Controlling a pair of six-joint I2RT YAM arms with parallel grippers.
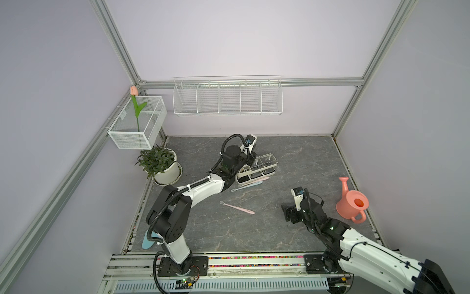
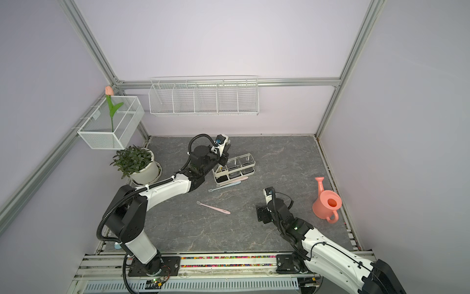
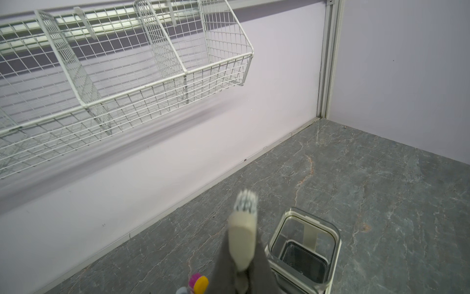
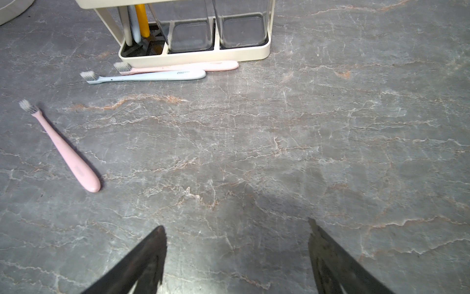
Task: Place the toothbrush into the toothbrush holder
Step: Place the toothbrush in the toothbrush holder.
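1. Two white wire baskets are hanging on the walls. One mesh basket (image 1: 132, 140) at upper left is holding one pink tulip (image 1: 134, 90), and one long five-bay rack (image 1: 226, 98) is at upper centre.
2. One potted plant (image 1: 162, 165) is sitting just below the mesh basket.
3. One lone pink toothbrush (image 1: 236, 208) is lying on the marble table (image 1: 305, 157) at lower centre, well apart from the others.
4. One left gripper (image 3: 243, 248) is clamping together on one cream toothbrush (image 3: 243, 229), bristles pointing up, over the left end of the toothbrush holder (image 1: 269, 163). Whether the handle's tip is sitting inside cannot be told.
5. That one holder is standing at mid-frame, showing one divided compartment and two clear cups (image 4: 241, 25). One yellow handle (image 4: 142, 17) and one pale blue handle (image 4: 134, 25) are standing in the compartment.
6. Two more brushes, one pale blue toothbrush (image 4: 152, 75) and one second pink toothbrush (image 4: 183, 66), are lying side by side along its near edge, with the pink one right against the base.
7. One right gripper (image 4: 236, 229) is hovering over bare table right of centre, fingers spread apart, holding nothing.
8. One salmon watering can (image 1: 352, 203) is standing at far right.
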